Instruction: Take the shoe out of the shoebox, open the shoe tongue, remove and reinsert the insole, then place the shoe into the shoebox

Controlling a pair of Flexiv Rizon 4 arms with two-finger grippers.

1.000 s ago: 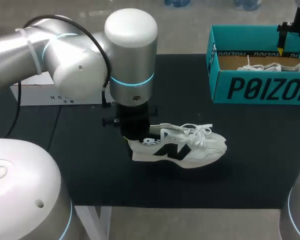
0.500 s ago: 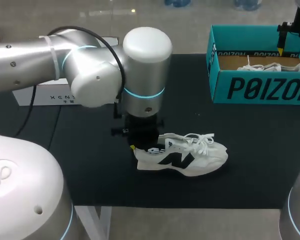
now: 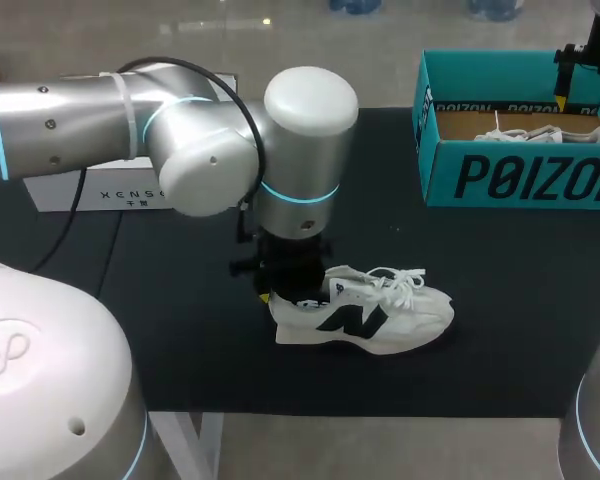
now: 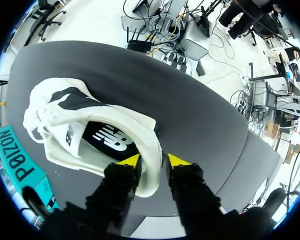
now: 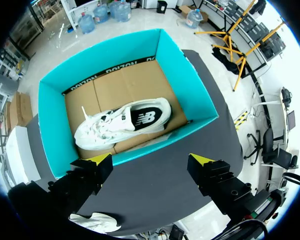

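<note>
A white sneaker [image 3: 380, 315] with a black logo rests on its sole on the black mat, toe to the right. My left gripper [image 3: 280, 295] comes down on its heel. In the left wrist view the fingers [image 4: 151, 162] straddle the sneaker's [image 4: 90, 130] heel wall, one inside the opening and one outside, both against it. The black insole [image 4: 110, 140] shows inside. My right gripper [image 5: 150, 160] hangs open above the teal shoebox [image 5: 190, 85], holding nothing. A second white sneaker [image 5: 122, 120] lies inside the box on brown cardboard.
The teal shoebox [image 3: 520, 180] stands at the back right of the mat, the second sneaker [image 3: 540, 132] in it. A flat white box [image 3: 90, 190] lies at the back left, partly behind my left arm. The mat's front edge runs close below the sneaker.
My left arm has shifted to the right and carried the sneaker's heel a little that way. The sneaker now lies slightly further right on the mat. The right arm has not moved.
</note>
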